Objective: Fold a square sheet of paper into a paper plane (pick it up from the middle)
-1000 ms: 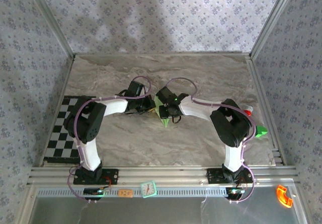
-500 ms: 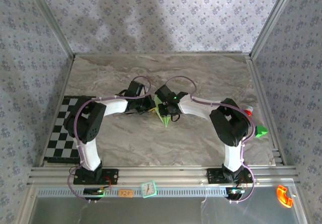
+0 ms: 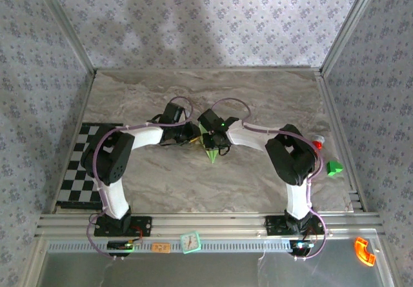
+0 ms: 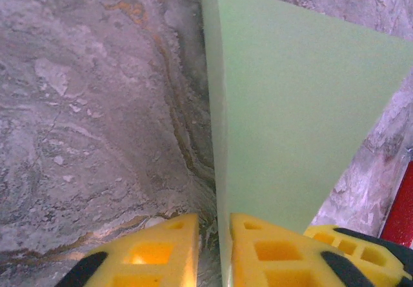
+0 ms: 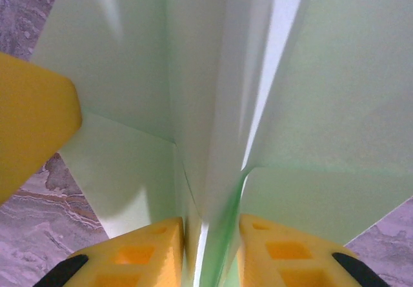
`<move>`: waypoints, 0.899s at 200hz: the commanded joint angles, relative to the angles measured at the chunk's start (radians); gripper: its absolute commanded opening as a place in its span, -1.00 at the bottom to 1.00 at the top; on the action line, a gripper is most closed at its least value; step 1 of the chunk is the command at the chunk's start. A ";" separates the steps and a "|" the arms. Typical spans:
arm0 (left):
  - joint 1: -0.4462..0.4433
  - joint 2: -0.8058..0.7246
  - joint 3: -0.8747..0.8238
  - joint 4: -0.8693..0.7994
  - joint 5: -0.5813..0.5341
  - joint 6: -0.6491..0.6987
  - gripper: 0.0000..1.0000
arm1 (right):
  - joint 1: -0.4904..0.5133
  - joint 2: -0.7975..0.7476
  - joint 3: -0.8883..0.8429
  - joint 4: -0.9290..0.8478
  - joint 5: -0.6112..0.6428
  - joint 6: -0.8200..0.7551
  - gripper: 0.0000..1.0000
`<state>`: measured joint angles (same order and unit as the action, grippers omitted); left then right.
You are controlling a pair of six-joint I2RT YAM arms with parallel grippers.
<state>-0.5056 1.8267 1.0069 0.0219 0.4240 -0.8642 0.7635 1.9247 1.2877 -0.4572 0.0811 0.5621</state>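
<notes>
Paper plane [image 3: 210, 151] is clamped by the right gripper [image 5: 211, 232]. Its jaws are nearly closed and both yellow fingers [image 5: 284, 258] press on the stacked centre fold that runs up between them. Pale green wings spread away from that fold on either side of the gripper. Another yellow finger pad [image 5: 32, 126] sits off to the gripper's left, over the edge of one wing; contact can't be judged.

Left gripper [image 4: 214, 226] has its jaws slightly apart with a thin gap. The paper plane's straight edge stands in that gap, close against the right-hand finger. Marble table [image 4: 84, 106] shows between the edge and the other finger, so there is no pinch here. Ahead and to the right of this gripper a flat triangular panel of the paper opens out, matte and plain.

In the top view the two grippers meet almost nose to nose near the table's middle, the left one just left of the right one. The plane is under and between them, and its pointed tip [image 3: 211, 161] pokes out on the near side of the right gripper, toward the arm bases. Whether the paper is lifted or resting on the table is unclear.

Small bright green block [image 3: 333, 168] lies well off to the right gripper's right, past the arm's elbow. Checkerboard mat [image 3: 77, 171] lies well left of the left gripper.
</notes>
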 commanded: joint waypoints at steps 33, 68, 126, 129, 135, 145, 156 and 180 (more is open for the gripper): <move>0.034 -0.138 -0.033 -0.038 -0.092 -0.006 -0.15 | -0.006 0.030 0.027 -0.056 0.000 0.053 -0.45; 0.062 -0.168 -0.062 -0.066 -0.131 -0.006 0.06 | -0.005 0.030 0.030 -0.060 0.006 0.058 -0.46; 0.084 -0.183 -0.077 -0.082 -0.151 -0.003 0.17 | -0.008 0.007 0.033 -0.077 0.037 0.058 -0.49; 0.084 -0.184 -0.077 -0.083 -0.151 -0.003 0.17 | -0.008 0.004 0.032 -0.077 0.040 0.059 -0.48; 0.084 -0.184 -0.077 -0.083 -0.150 -0.003 0.18 | -0.007 0.001 0.033 -0.076 0.046 0.058 -0.44; 0.085 -0.182 -0.076 -0.085 -0.150 -0.001 0.18 | -0.007 -0.003 0.034 -0.078 0.058 0.081 -0.37; 0.084 -0.180 -0.076 -0.085 -0.149 -0.001 0.18 | -0.006 -0.003 0.035 -0.083 0.062 0.083 -0.36; 0.084 -0.178 -0.075 -0.085 -0.149 -0.001 0.19 | -0.006 0.005 0.037 -0.090 0.062 0.091 -0.40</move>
<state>-0.4271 1.6772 0.9291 -0.0494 0.2829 -0.8734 0.7616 1.9419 1.2987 -0.5018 0.1104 0.6250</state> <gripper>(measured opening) 0.595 0.315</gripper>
